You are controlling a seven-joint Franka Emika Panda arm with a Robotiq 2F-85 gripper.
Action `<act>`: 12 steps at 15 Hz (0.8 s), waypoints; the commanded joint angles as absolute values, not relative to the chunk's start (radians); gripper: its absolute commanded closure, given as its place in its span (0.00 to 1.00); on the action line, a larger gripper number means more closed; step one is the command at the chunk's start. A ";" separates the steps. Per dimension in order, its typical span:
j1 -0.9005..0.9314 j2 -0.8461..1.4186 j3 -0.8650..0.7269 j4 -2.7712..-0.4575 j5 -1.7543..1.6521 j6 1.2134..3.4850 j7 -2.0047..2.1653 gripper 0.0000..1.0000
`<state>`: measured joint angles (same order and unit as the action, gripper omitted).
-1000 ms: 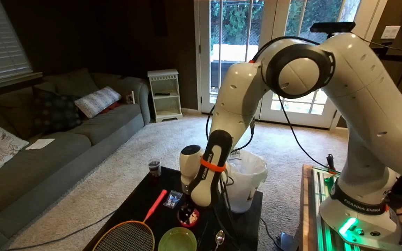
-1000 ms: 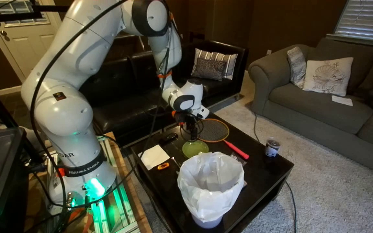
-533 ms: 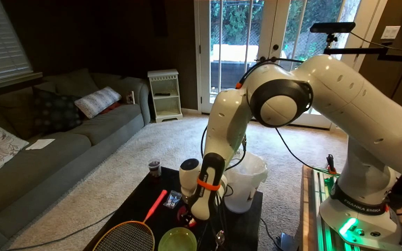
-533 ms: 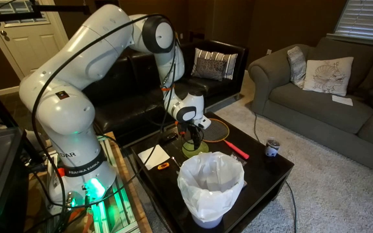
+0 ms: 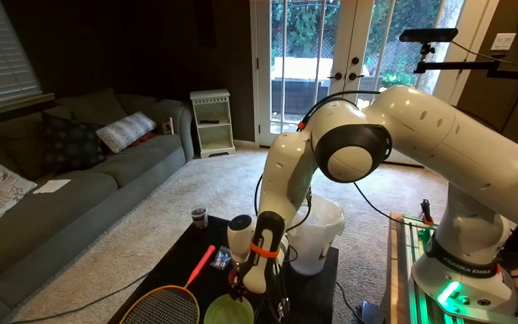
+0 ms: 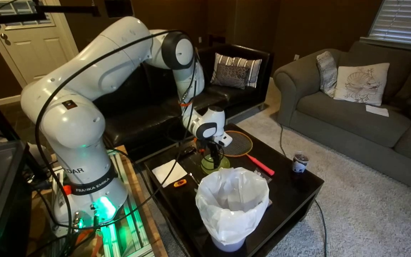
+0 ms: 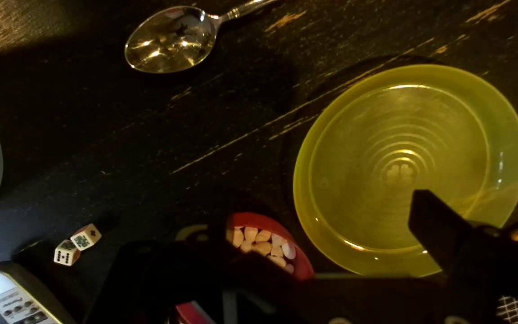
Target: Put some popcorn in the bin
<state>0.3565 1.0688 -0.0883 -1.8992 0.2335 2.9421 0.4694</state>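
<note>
The popcorn (image 7: 262,243) shows as pale pieces in a small red bowl (image 7: 301,265), low in the wrist view and partly covered by my dark left finger. In an exterior view the red bowl (image 5: 232,276) is mostly hidden by my arm. My gripper (image 7: 322,202) is open, its fingers wide apart with nothing held, low over the red bowl and the green bowl (image 7: 353,148). It also shows near the green bowl in an exterior view (image 6: 215,165). The bin, a white tub with a liner, stands on the table in both exterior views (image 5: 310,247) (image 6: 231,217).
A spoon (image 7: 169,40), two dice (image 7: 77,245) and a remote (image 7: 20,299) lie nearby. A racket (image 6: 239,143) with a pink handle lies past the green bowl. White paper (image 6: 170,173), an orange item (image 6: 179,183) and a cup (image 6: 299,162) are on the dark table.
The arm has lowered through the frames, bringing my gripper down toward the table between the red and green bowls. The bin and the other objects have not moved.
</note>
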 commanded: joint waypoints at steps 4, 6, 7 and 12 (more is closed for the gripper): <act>0.351 1.114 -0.113 -1.857 0.236 2.968 0.479 0.00; 0.336 1.134 -0.115 -1.834 0.235 2.978 0.470 0.00; 0.324 1.144 -0.110 -1.821 0.236 2.978 0.464 0.00; 0.280 1.211 -0.091 -1.727 0.240 2.976 0.455 0.00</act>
